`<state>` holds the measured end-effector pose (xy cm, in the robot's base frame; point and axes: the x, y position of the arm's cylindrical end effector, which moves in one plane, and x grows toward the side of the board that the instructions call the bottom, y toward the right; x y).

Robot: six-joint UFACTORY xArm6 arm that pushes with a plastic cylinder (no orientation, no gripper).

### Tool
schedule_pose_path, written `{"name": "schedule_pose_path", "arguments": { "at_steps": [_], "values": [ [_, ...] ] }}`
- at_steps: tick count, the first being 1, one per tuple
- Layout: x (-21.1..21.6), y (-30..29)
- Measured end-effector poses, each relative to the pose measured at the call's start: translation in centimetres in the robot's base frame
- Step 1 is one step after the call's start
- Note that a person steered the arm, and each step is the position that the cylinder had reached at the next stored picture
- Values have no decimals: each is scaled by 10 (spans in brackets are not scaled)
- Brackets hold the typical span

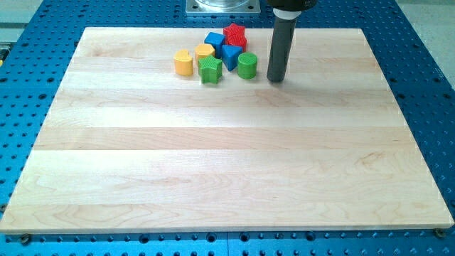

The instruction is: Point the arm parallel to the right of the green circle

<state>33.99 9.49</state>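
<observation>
The green circle block (pixel 247 65) stands near the view's top, at the right end of a tight cluster. My tip (pixel 276 78) rests on the board just to the right of the green circle, a small gap apart and at about the same height in the view. The dark rod rises straight up from it to the view's top edge.
Left of the green circle are a green star-like block (pixel 210 70), a blue triangle (pixel 230 55), a red block (pixel 234 35), a blue block (pixel 214 40), an orange-yellow block (pixel 205 52) and a yellow heart-like block (pixel 183 62). The wooden board (pixel 227 163) lies on a blue perforated table.
</observation>
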Motion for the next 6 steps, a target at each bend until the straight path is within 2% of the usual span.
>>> {"name": "schedule_pose_path", "arguments": {
  "at_steps": [3, 4, 5, 6],
  "values": [
    [2, 1],
    [8, 12],
    [18, 50],
    [-43, 88]
  ]
}}
